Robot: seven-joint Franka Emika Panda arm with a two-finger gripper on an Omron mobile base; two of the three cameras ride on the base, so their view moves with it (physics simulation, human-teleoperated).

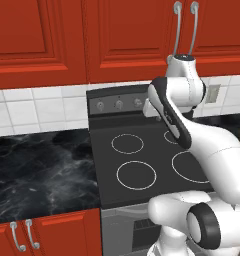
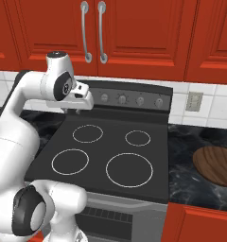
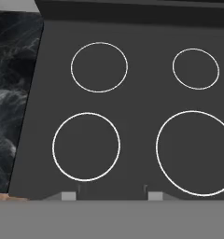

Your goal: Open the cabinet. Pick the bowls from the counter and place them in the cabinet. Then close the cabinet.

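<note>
From the right base view I see the cabinet [image 2: 94,33] shut above my end effector [image 2: 77,112], which hangs empty over the stovetop [image 2: 113,151]; how wide its jaws are, I cannot tell. The brown bowl [image 2: 215,164] sits on the counter [image 2: 191,179] far right.

My left base camera sits behind and left of the arm, looking forward and down across the stovetop [image 1: 142,165] toward the cabinet [image 1: 137,35]. My right base camera mirrors it from behind and right of the arm; both share the stovetop [image 2: 110,156], its four rings and the cabinet handles above. My hand camera looks steeply down on the stovetop [image 3: 132,116], nearer, with counter [image 3: 11,93] at its left.
</note>
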